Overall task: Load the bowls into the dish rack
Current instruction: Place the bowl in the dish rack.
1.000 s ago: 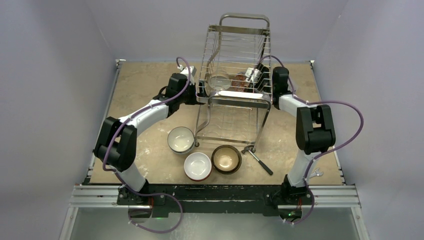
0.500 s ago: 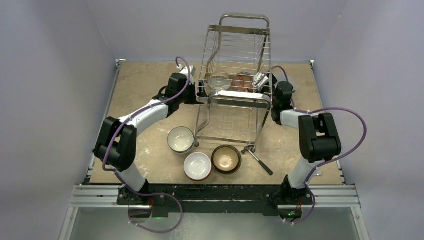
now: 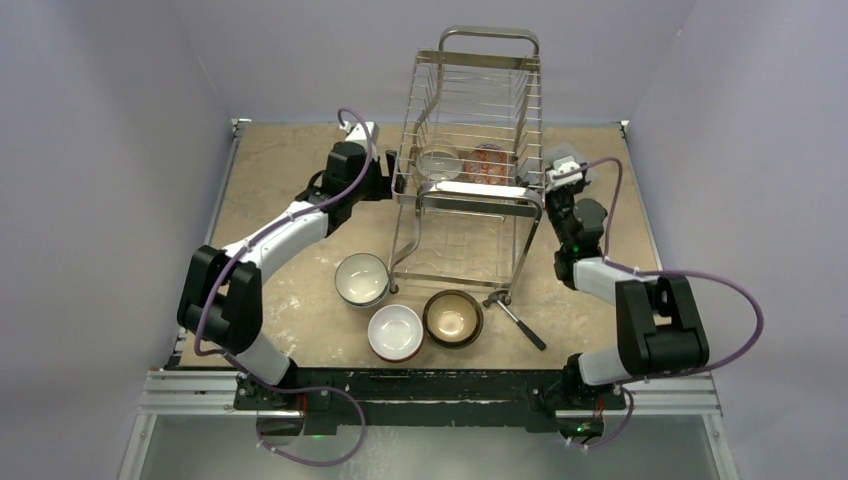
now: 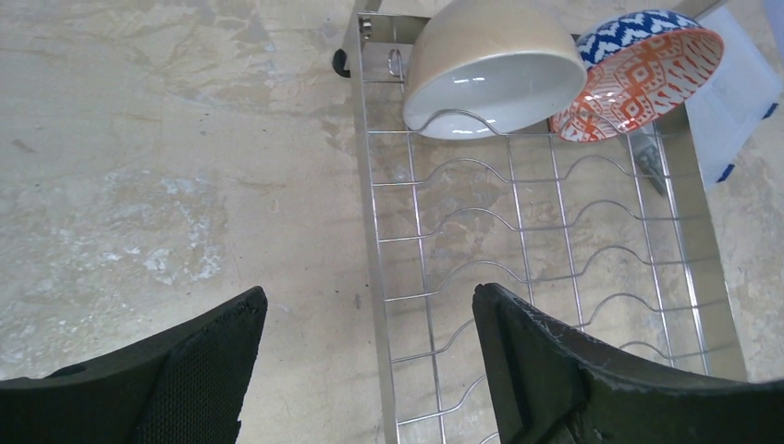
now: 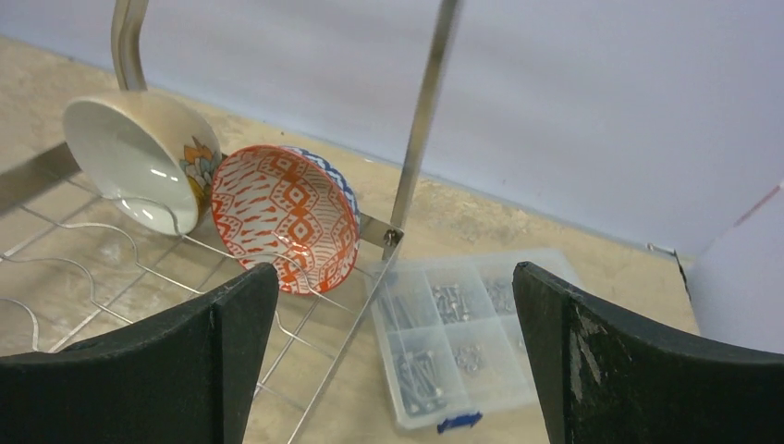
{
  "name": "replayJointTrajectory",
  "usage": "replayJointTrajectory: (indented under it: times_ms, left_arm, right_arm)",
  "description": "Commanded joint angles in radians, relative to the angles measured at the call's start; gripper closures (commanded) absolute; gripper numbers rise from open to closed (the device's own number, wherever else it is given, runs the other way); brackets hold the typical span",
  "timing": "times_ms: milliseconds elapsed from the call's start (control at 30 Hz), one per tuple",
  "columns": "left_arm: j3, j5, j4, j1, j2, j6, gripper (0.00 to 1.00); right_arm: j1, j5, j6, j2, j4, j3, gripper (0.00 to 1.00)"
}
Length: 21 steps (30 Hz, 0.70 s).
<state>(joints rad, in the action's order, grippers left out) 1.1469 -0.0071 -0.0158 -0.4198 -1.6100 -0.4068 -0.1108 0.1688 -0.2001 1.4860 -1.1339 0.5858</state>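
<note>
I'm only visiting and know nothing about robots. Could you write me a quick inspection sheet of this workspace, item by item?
Surface: beige mottled table, stained in places.
Job's things: dish rack holds a cream bowl and a patterned bowl, tilted side by side. Still on the table in front of it: cream-lined bowl, white bowl, brown bowl.
Clutter: black-handled tool by the rack's foot; clear compartment box of screws beside the rack.
Grippers: left gripper and right gripper open, empty.
Cables: purple cables loop along both arms.
Surroundings: plain pale walls; nothing else seen.
</note>
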Motion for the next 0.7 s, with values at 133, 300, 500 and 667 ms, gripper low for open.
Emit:
replayJointTrajectory:
  times_ms: [133,300,500,667]
  left_arm:
    - [-0.022,-0.132,0.018,0.007,0.064,0.016,0.18]
    - [-0.043,-0.186,-0.062,0.008,0.109,-0.031,0.17]
    - [-0.135,-0.148,-0.112,0.009,0.215,-0.143,0.18]
    - [-0.243,-0.12,-0.125,0.009,0.366,-0.224,0.18]
  right_arm:
    - [0.002,-0.234,0.361,-0.21,0.089,-0.096,0.01]
    - [0.002,-0.256,0.528,-0.224,0.588,0.077,0.01]
    - [0.003,-0.16,0.608,-0.194,0.848,0.15,0.01]
    - [0.003,0.093,0.65,-0.219,0.852,0.089,0.01]
